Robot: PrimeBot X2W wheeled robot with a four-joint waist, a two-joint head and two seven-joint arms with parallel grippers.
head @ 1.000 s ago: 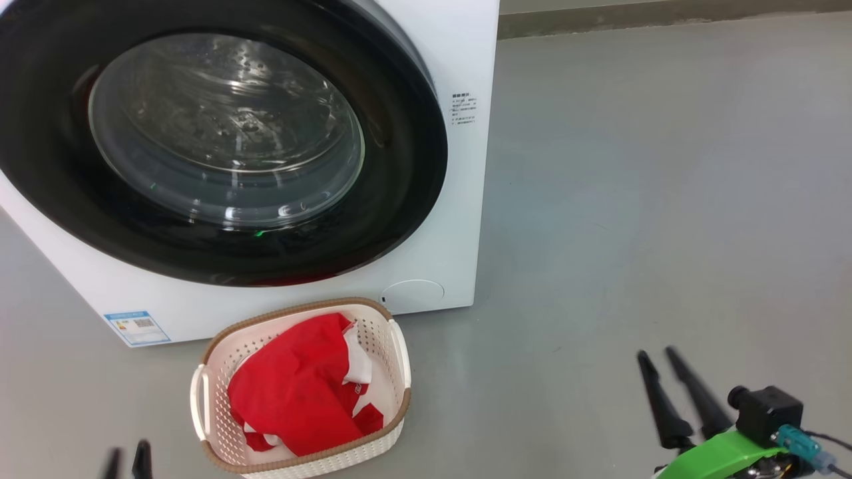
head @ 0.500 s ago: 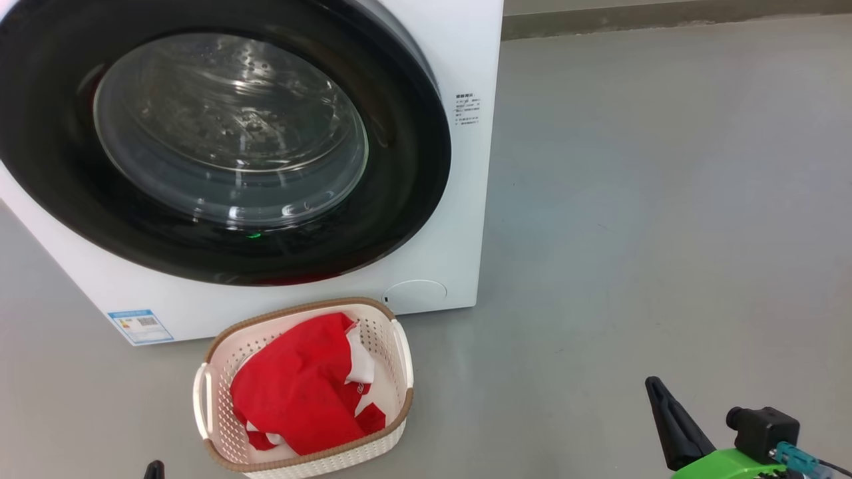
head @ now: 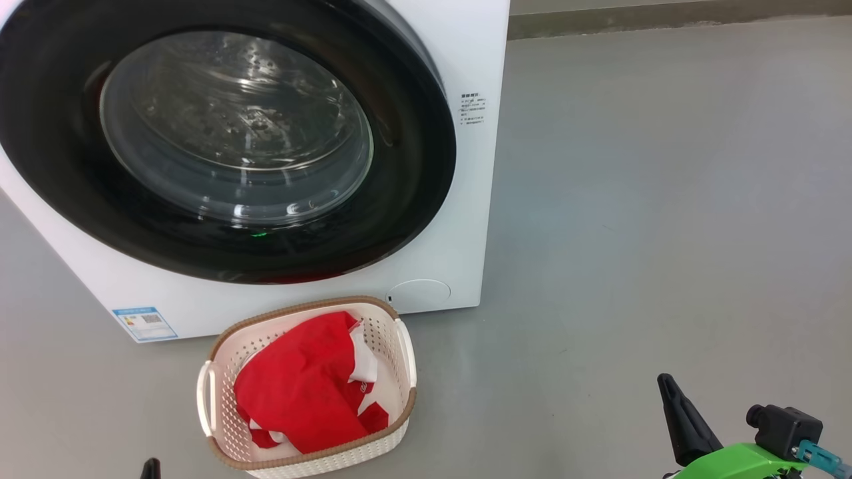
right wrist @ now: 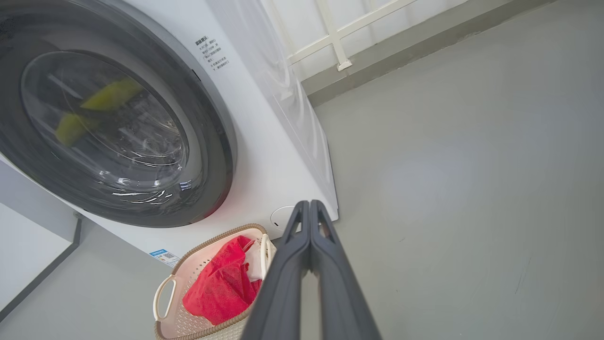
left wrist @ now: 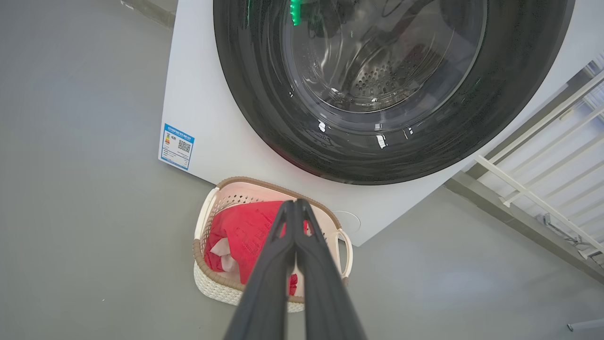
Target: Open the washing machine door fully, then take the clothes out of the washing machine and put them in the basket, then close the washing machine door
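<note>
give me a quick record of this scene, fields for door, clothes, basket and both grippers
washing machine door: closed, flush against the washing machine
clothes: red with white trim, lying in the basket
basket: on the floor, just in front of the washing machine, below the door
left gripper: shut, holding nothing
right gripper: shut, holding nothing, clear of the basket

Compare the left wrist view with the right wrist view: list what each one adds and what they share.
Left wrist: the left gripper, shut, and the steel drum's holes. Right wrist: the right gripper, shut, the washer's side panel and a small printed sticker. Both: the round door, the basket with red clothes, the grey floor.
</note>
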